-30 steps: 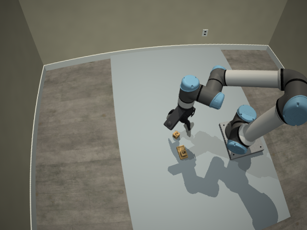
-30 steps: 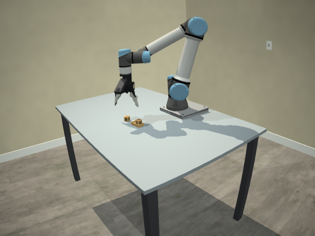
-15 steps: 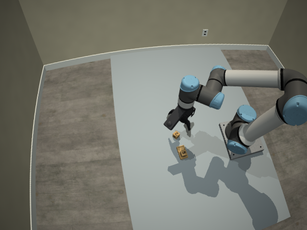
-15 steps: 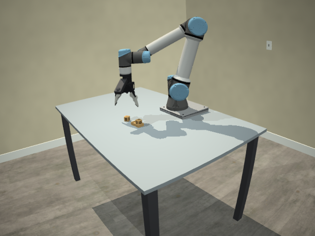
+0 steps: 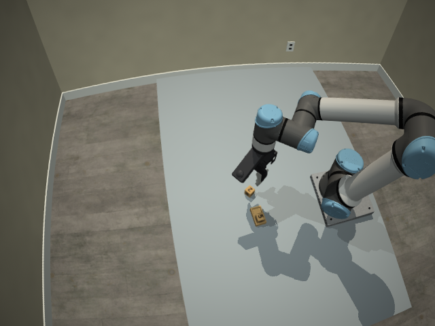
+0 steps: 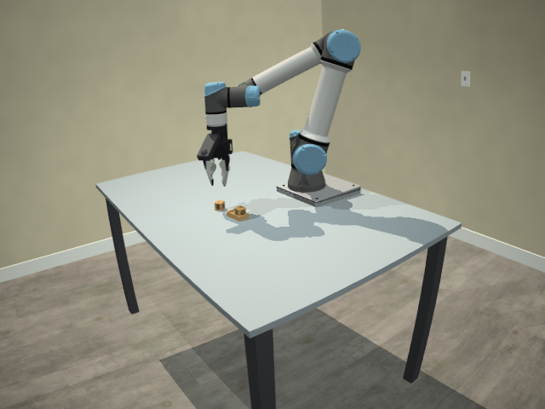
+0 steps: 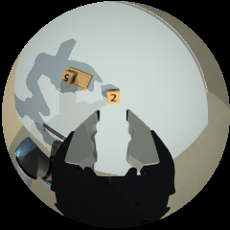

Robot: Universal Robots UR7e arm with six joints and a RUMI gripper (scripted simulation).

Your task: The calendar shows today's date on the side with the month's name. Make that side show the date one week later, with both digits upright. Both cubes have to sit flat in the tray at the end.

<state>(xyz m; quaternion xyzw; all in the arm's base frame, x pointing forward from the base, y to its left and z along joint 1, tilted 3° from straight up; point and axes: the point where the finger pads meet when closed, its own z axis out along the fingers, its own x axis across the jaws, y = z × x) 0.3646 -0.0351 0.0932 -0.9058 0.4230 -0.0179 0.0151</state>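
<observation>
Presently: gripper [image 7: 112, 115] hangs above the worktop [image 6: 307, 264], jaws partly spread, nothing between them. Loose cube [image 7: 113, 96], a 2 on its upper face, lies on the worktop just ahead of the fingertips and below them. Tray [image 7: 84, 81] sits further ahead and to the left, carrying the second cube [image 7: 69, 77], a 5 on top. Step judged in hand: approach to the loose cube. Next move calls for descent, jaws straddling it, then closure.
</observation>
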